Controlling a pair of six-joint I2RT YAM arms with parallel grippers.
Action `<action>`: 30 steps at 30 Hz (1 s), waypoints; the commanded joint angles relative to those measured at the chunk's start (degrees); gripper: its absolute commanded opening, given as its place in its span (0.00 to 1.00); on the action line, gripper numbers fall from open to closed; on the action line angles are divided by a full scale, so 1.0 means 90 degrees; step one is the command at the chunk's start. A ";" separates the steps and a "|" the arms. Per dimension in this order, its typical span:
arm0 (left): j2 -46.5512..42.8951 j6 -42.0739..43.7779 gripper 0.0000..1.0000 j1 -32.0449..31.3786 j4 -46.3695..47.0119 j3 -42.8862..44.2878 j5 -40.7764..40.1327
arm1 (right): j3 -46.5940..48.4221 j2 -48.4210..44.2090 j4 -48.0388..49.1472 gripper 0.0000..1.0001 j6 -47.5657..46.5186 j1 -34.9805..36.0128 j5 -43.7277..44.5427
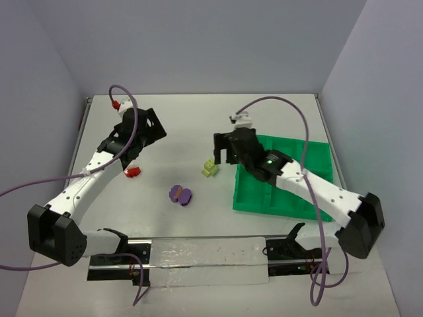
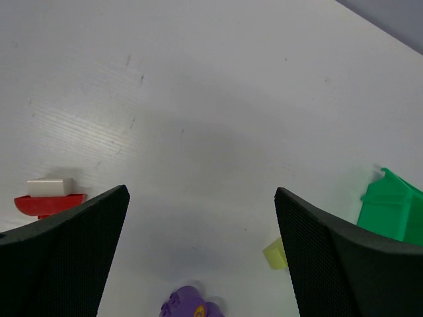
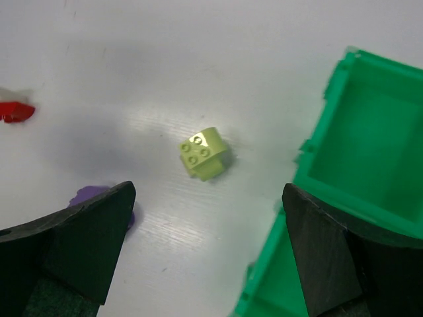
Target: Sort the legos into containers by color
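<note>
Three legos lie on the white table: a red one (image 1: 133, 172) with a white piece on top, a purple one (image 1: 180, 194) and a pale yellow-green one (image 1: 210, 168). The green tray of containers (image 1: 291, 148) stands at the right. My left gripper (image 1: 145, 135) hovers open above and behind the red lego (image 2: 49, 201), with the purple lego (image 2: 188, 304) low in its wrist view and nothing between the fingers. My right gripper (image 1: 223, 155) is open at the tray's left edge. The yellow-green lego (image 3: 205, 153) lies just beyond its fingertips, and a tray compartment (image 3: 370, 152) lies to the right.
Purple cables loop over both arms. A red-tipped plug (image 1: 117, 104) sits on the left wrist. A mounting rail (image 1: 205, 254) runs along the near table edge. Grey walls close in the table on three sides.
</note>
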 commanded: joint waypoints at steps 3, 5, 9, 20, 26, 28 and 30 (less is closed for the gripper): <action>-0.0370 -0.0292 0.99 0.0436 -0.0181 -0.0028 -0.0003 | 0.0529 0.1017 0.0378 0.97 0.0860 0.0570 -0.0155; -0.0486 -0.0280 0.99 0.0643 -0.0201 -0.0054 0.0075 | 0.0548 0.1243 0.0394 0.94 0.1131 0.0597 -0.0216; -0.0638 -0.0288 0.99 0.0759 -0.0164 -0.0168 0.0161 | 0.0630 0.1703 0.0247 0.90 0.1698 0.0607 -0.0070; -0.0540 -0.0302 0.99 0.0793 -0.0158 -0.0214 0.0165 | 0.1150 0.2937 0.0039 1.00 0.2382 0.0587 -0.0170; -0.0455 -0.0302 0.99 0.0803 -0.0136 -0.0259 0.0190 | 0.1291 0.3185 0.0074 1.00 0.2460 0.0590 -0.0284; -0.0449 -0.0289 0.99 0.0803 -0.0112 -0.0279 0.0204 | 0.1321 0.3281 0.0171 0.98 0.2378 0.0591 -0.0378; -0.0434 -0.0278 0.99 0.0803 -0.0092 -0.0270 0.0210 | 0.1426 0.3389 0.0152 0.98 0.2327 0.0593 -0.0374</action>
